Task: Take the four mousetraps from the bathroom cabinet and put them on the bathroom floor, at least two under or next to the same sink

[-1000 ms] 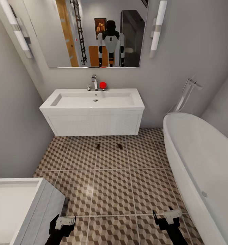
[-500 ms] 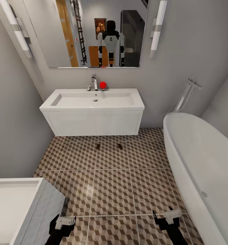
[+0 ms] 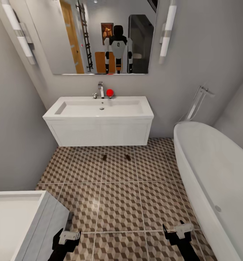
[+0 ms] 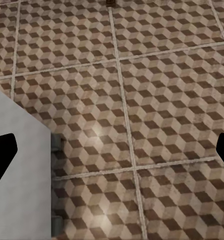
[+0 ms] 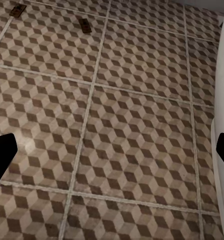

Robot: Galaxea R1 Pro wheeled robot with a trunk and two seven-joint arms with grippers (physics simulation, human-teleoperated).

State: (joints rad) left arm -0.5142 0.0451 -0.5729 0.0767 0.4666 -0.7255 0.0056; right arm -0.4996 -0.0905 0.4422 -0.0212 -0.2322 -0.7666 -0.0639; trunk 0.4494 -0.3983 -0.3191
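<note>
So far two mousetraps lie on the bathroom floor (image 3: 118,203), well ahead of both hands and just in front of the sink (image 3: 99,108): the left mousetrap (image 3: 104,157) and the right mousetrap (image 3: 128,157), near each other. By my reading the sink condition is met, while two traps remain to fetch; a cabinet is in sight. The left hand (image 3: 65,237) hangs empty with fingers apart. The right hand (image 3: 179,230) is likewise spread and empty. No writing or brand is legible anywhere.
</note>
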